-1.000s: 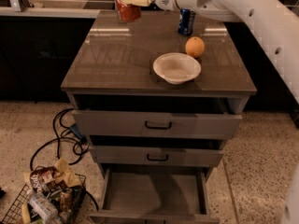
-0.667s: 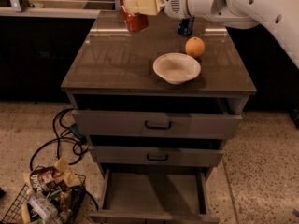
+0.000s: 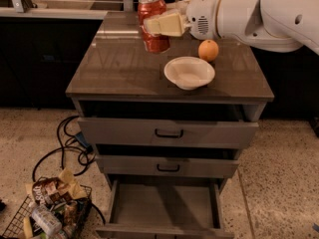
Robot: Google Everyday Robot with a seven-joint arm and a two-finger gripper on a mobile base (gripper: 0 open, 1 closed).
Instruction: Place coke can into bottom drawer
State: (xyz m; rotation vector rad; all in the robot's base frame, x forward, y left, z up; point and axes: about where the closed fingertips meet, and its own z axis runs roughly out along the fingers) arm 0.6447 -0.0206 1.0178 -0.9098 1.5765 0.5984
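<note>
The coke can (image 3: 153, 40), red with a silver top, hangs upright in the air over the back left of the cabinet top. My gripper (image 3: 160, 24) is shut on the coke can, its cream fingers (image 3: 167, 25) clamped across the can's middle, and the white arm reaches in from the right. The bottom drawer (image 3: 164, 204) stands pulled open at the foot of the cabinet, its plain grey floor bare. It lies well below and in front of the can.
A white bowl (image 3: 189, 72) and an orange (image 3: 208, 50) sit on the cabinet top (image 3: 114, 68). The two upper drawers (image 3: 168, 132) with black handles are shut. A wire basket of packets (image 3: 47, 210) and black cables (image 3: 70, 143) lie on the floor at left.
The arm has come forward and lower toward the camera, carrying the coke can with it. The blue can behind is now hidden by the arm.
</note>
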